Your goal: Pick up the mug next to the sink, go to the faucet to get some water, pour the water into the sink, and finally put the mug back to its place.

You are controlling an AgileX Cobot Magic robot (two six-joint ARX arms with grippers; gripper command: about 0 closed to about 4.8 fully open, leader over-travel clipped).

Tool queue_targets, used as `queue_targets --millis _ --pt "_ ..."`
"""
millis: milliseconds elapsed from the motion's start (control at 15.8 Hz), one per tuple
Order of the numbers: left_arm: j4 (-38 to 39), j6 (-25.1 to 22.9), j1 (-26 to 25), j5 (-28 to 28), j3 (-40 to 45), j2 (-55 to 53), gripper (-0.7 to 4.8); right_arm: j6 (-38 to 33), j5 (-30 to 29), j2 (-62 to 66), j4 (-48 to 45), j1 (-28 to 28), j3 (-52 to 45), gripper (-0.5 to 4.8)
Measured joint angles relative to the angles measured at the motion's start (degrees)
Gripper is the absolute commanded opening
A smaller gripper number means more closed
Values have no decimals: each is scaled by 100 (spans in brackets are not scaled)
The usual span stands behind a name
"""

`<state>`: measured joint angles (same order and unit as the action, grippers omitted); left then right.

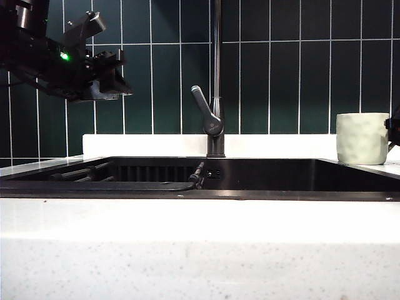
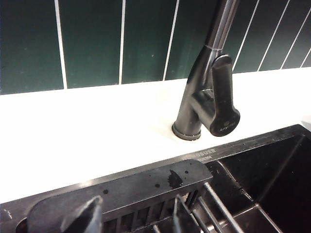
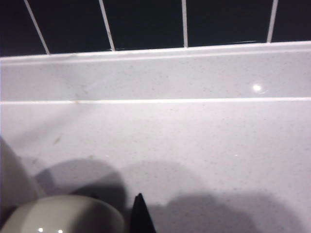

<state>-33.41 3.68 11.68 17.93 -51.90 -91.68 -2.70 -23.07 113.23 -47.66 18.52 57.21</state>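
The pale dimpled mug stands upright on the white counter at the right of the sink. My right gripper sits at the mug's right side at the edge of the exterior view. In the right wrist view its one visible dark tip lies tight against the mug; it is shut on the mug, and the contact itself is hidden. The faucet rises behind the sink's middle, lever angled left. My left gripper hangs open high at the left, and in its wrist view it faces the faucet.
A black rack with bars lies in the sink's left part. The rack's dark end rests in the basin near the faucet base. Dark green tiles back the white counter ledge.
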Motion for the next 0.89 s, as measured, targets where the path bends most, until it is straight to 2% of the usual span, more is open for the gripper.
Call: queue_targets --millis 825,888 --pt "4 0 4 2 -2 -2 183 -144 -125 -332 11 153 -11 -1" --pt "0 0 4 2 -2 -2 183 -144 -214 -332 7 153 -11 11"
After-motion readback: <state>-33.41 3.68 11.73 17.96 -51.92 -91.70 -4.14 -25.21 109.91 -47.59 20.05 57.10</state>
